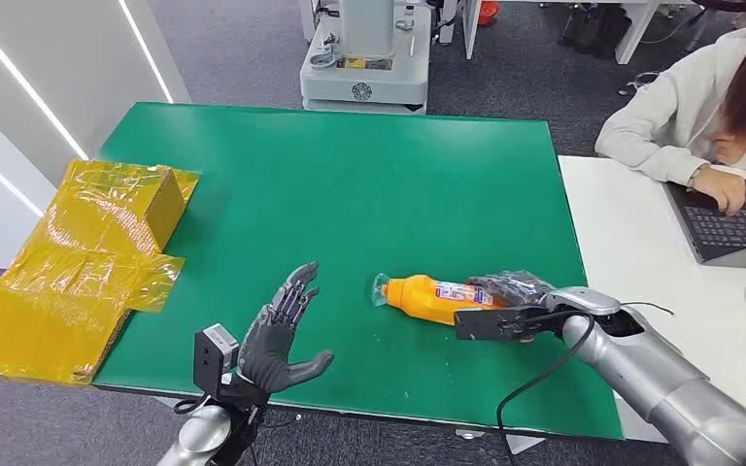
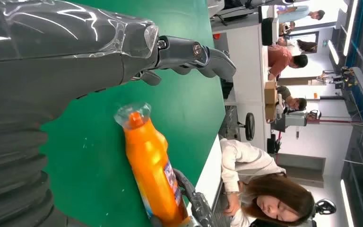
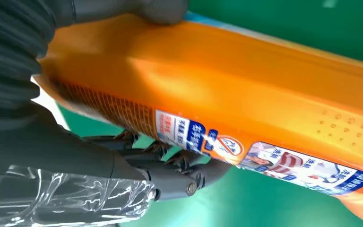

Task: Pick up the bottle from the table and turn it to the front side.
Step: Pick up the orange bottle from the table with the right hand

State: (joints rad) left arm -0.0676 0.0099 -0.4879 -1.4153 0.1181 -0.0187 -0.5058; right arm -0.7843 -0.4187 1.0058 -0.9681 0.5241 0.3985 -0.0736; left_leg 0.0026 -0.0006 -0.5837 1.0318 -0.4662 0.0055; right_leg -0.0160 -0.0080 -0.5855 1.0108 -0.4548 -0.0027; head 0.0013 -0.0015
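An orange bottle point(image 1: 425, 297) with a clear cap and a blue-and-white label lies on its side on the green table point(image 1: 350, 184), cap pointing left. My right hand point(image 1: 513, 291) grips its base end; the right wrist view has the orange bottle point(image 3: 246, 90) pressed between the thumb and the dark fingers point(image 3: 179, 165). My left hand point(image 1: 282, 335) hovers open, fingers spread, over the table's near edge, a short way left of the cap. From the left wrist, the bottle point(image 2: 152, 170) lies beyond my left hand point(image 2: 75, 61), which does not touch it.
A yellow-wrapped cardboard box point(image 1: 78, 257) lies at the table's left edge. A white desk point(image 1: 641, 282) adjoins the right side, where a person point(image 1: 709, 107) works at a laptop point(image 1: 733, 228). A grey machine base point(image 1: 364, 58) stands behind the table.
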